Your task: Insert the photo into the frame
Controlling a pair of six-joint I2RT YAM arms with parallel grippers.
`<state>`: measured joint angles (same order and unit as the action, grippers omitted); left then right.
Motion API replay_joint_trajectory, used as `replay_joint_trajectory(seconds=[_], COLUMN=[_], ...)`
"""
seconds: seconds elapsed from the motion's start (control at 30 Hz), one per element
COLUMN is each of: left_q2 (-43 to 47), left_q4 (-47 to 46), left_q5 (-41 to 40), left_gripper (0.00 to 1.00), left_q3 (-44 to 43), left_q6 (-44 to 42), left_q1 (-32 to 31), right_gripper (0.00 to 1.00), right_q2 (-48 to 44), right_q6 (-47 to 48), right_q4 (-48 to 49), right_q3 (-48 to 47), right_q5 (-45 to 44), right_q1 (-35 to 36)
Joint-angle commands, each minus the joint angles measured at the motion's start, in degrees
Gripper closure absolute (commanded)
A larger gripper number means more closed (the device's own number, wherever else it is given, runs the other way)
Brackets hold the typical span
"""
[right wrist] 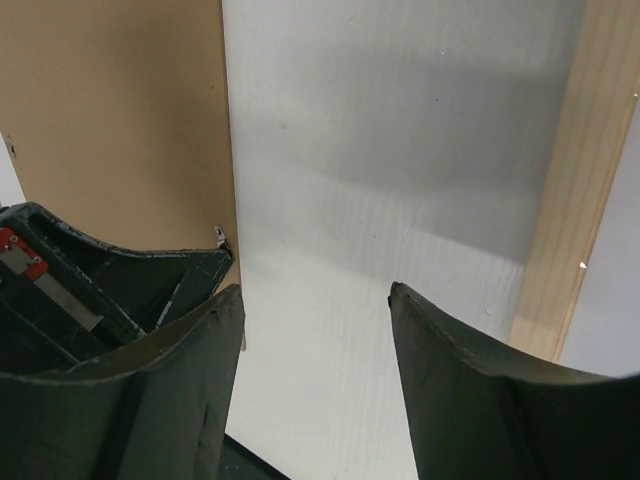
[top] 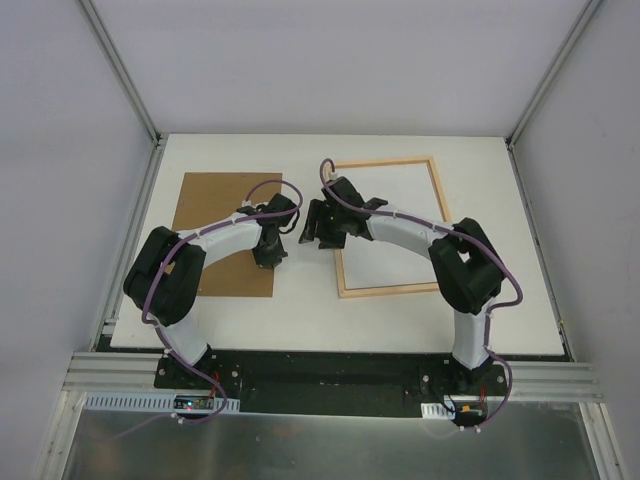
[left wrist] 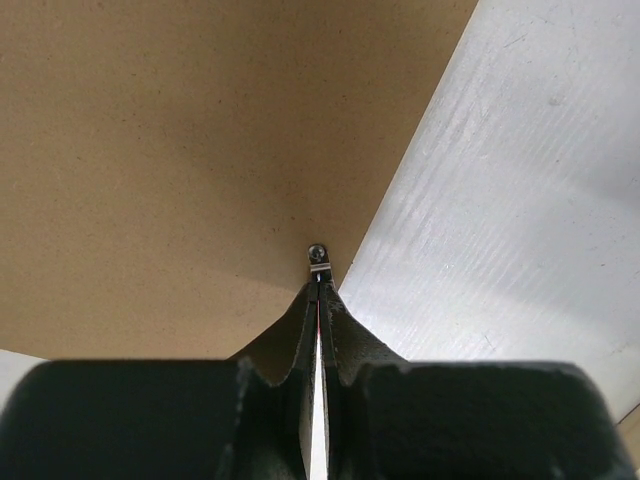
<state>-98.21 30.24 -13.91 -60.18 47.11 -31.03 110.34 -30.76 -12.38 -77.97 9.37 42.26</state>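
The frame of light wood strips lies flat on the right of the table; one strip shows in the right wrist view. The area inside it is plain white. No cliff picture shows, and I cannot tell whether this white is the photo's reverse. My right gripper is open and empty just left of the frame, over bare table. My left gripper points down at the right edge of the brown backing board, its fingers shut at a small metal tab.
The backing board lies on the left part of the table and shows at the left of the right wrist view. A strip of white table separates board and frame. The two grippers are close together. White walls enclose the table.
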Motion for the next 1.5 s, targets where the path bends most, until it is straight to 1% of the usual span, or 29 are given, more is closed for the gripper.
replay_joint_trajectory(seconds=[0.0,0.2,0.27,0.43,0.6,0.67,0.73,1.03,1.47], left_q2=[2.41,3.47,3.64,3.29,2.42,1.80,1.01,-0.92,-2.07], left_q4=[0.35,0.43,0.35,0.43,0.35,0.35,0.35,0.26,-0.18], left_q5=[0.64,1.87,1.96,1.35,0.47,0.47,0.46,0.38,0.99], left_gripper=[1.00,1.00,1.00,1.00,0.79,0.77,0.77,0.82,0.83], left_q3=[-1.43,-1.78,-1.95,-1.69,-1.78,-2.04,-2.48,-3.01,-1.61], left_q6=[-1.50,-1.94,-2.02,-2.55,-2.64,-2.81,-2.73,-2.81,-2.11], left_q1=[0.35,0.00,0.00,0.00,0.53,0.88,1.14,2.28,2.37], right_gripper=[0.37,0.34,0.31,0.30,0.29,0.30,0.29,0.29,0.29], right_q2=[2.59,6.37,7.25,7.34,4.80,3.83,3.04,1.72,2.07], right_q6=[-0.35,-3.86,-4.65,-5.45,-5.53,-5.54,-5.45,-5.27,-5.27], right_q4=[2.01,7.36,8.86,10.27,10.36,10.36,10.27,10.01,9.92], right_q3=[-4.11,-4.47,-4.29,-3.77,-1.75,-1.22,-0.69,0.28,0.28], right_q5=[2.32,5.57,5.75,5.23,3.29,2.94,2.50,2.50,2.94], right_q1=[0.45,0.45,0.54,0.45,0.02,-0.34,-0.42,-0.69,-0.86])
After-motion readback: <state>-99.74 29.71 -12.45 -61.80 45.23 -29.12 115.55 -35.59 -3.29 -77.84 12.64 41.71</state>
